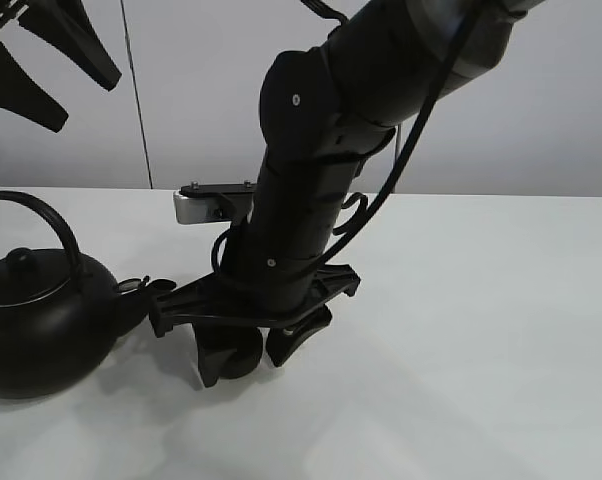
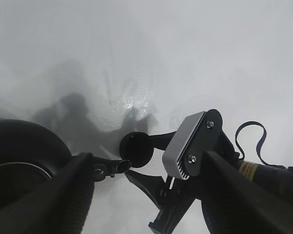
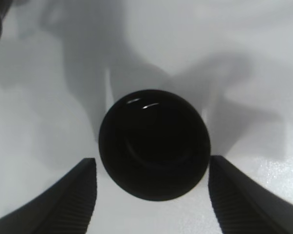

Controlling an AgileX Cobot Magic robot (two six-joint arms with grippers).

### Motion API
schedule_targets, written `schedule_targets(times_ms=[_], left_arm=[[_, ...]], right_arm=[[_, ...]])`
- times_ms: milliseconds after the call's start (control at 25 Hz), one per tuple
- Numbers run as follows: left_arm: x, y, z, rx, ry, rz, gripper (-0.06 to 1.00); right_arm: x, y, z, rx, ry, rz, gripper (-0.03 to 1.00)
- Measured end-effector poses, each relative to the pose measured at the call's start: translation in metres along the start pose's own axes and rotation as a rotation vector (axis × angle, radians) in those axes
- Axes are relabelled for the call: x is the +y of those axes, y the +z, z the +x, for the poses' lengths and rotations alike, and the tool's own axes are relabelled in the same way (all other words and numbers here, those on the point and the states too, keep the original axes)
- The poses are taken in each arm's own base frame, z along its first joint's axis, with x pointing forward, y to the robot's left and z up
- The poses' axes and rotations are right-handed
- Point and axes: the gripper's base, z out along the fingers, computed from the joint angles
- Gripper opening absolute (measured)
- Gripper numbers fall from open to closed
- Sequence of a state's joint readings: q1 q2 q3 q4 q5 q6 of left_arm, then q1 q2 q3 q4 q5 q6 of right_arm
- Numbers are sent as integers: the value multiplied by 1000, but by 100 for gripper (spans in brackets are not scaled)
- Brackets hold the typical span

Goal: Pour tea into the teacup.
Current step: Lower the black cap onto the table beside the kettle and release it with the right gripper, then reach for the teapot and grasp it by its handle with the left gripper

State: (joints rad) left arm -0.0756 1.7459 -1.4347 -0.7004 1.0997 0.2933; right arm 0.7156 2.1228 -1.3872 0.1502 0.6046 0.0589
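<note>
Loosely bracketed cup [image 3: 154, 144], pour not yet begun

The cup is seen upright on the white table [image 1: 481, 330], just beside the spout [image 2: 118, 167] of the teapot [image 1: 41, 320], which sits at the left of the high view. The right gripper [image 3: 151, 163] is reached across the middle and hangs over the cup. Its fingers [image 3: 64, 200] are parted a moderate way, with the cup centred between them. A strip of bare table is visible on each side, so the cup is judged to be touched by neither finger and gripped by nothing. No tea can be made out inside the dark cup.

The left gripper [image 2: 149, 157] is held high above the table, spread wide, with nothing in it. The teapot's handle [image 1: 51, 215] is untouched.

The step in hand is judged to be the setting of the cup by the spout, with pouring not yet started. For the next move, the right gripper would need to be lifted straight clear so that the cup is not knocked. The handle would then need to be gripped and the teapot tilted until the spout is brought over the cup's mouth.
</note>
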Motion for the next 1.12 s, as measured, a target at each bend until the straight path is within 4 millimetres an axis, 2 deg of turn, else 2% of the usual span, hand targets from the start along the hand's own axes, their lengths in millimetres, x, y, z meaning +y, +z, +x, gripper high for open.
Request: schedule_targets(times_ms=[320,480,680,800,920,1120], left_arm=[[0,0,0,0,0,0,46],[0,0,0,0,0,0,46],[0,0,0,-1,0,0,46],[0,0,0,-1,0,0,46],[0,0,-1,-7,0,-2,46],[1,0,-2,-23,0,-7,46]], right_arm=[[0,-1,0,5,5,-4,48],[2,-9,-1,-5,6,-9,48],[5,-41,-8,-70,1,-22,48],[-2,-60,-12,-106,9,-14,48],[-21,-84,-15,-132,41,8,48],[-70,-138,-16,-214,107,100,48]])
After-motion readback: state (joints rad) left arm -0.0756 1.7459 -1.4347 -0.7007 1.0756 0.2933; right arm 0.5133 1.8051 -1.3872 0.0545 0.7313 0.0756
